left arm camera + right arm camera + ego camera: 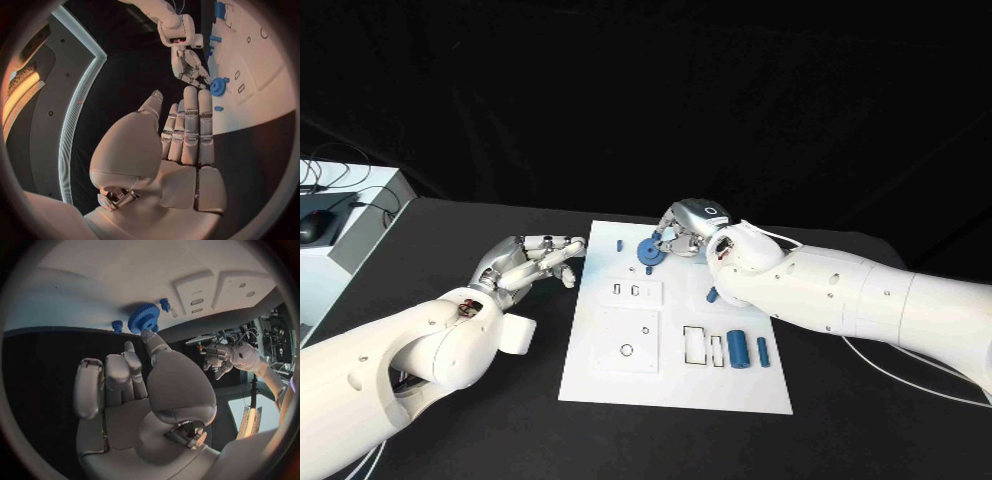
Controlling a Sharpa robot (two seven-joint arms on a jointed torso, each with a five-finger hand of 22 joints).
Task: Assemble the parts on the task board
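One blue gear (651,250) sits near the far edge of the board (620,375), toothed round its rim, with a raised hub. The right hand (687,231) hovers just behind it, fingertips at its rim; in the right wrist view the thumb tip reaches the gear (144,317), but I cannot tell whether anything is truly pinched or merely touched. Two small blue pegs (164,304) stand beside the gear, one on each side.

Risk, as I judge it: if the gear is not square on its post, a push from the fingertips could tilt or jam it, or knock a neighbouring peg. The smooth plastic gives the silver fingers little to grip.

Nearer the robot, two blue cylinders (738,352) lie side by side near a rectangular cut-out, and slots and a round hole mark the matt white plate.

The left hand (531,261) hovers off the board's left edge above the black table (473,420), fingers straight and close together, holding nothing.
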